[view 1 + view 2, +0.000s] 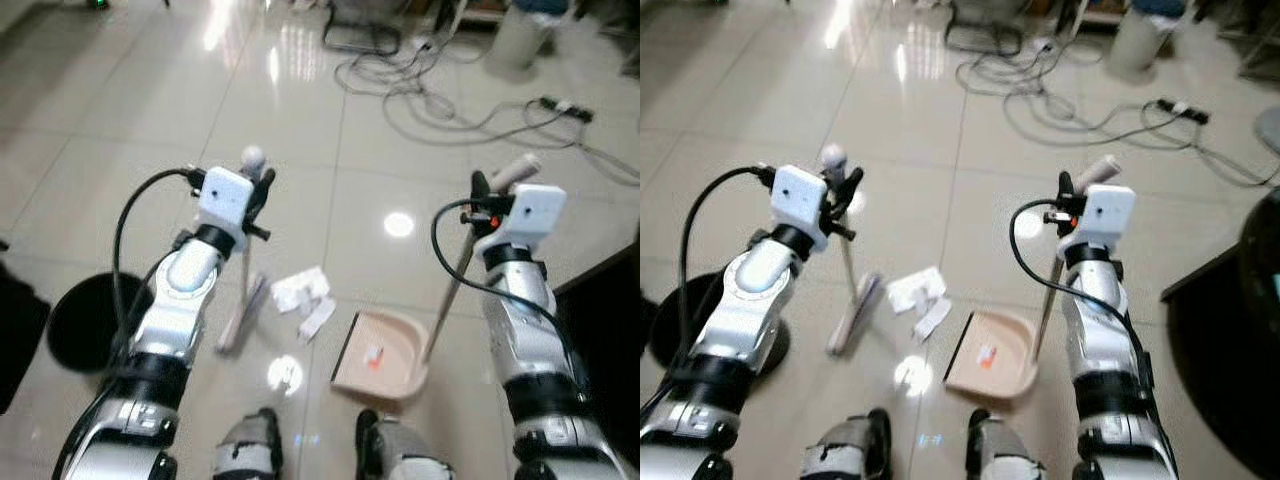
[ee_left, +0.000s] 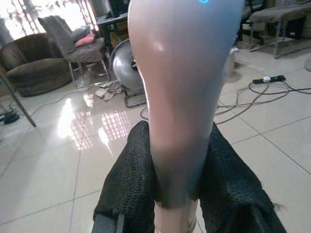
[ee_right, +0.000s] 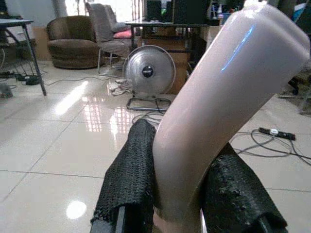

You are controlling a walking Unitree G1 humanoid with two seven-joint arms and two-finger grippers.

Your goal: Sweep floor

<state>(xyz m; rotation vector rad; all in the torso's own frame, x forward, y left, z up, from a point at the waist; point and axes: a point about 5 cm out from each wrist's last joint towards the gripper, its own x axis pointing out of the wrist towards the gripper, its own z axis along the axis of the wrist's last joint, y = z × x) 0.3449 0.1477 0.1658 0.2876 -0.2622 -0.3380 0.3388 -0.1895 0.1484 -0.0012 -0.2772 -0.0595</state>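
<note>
Left tool clamped on the broom handle, brush end on the tile floor beside crumpled paper scraps. Right tool clamped on the dustpan handle (pan flat, just right of the scraps).

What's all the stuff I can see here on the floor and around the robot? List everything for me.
Broom: one, pale handle, head on the floor ahead of the left foot, gripped by the left tool.
Dustpan: one, beige, on the floor ahead of the right foot, its long handle in the right tool.
Paper scraps: a few, white, between broom and dustpan.
Small bit: one, white and orange, inside the dustpan.
Cables: several, dark, far floor, with a power strip.
Fan: one, silver, far floor.
Armchair: one, brown, background.
Left tool: shut on broom handle.
Right tool: shut on dustpan handle.
</note>
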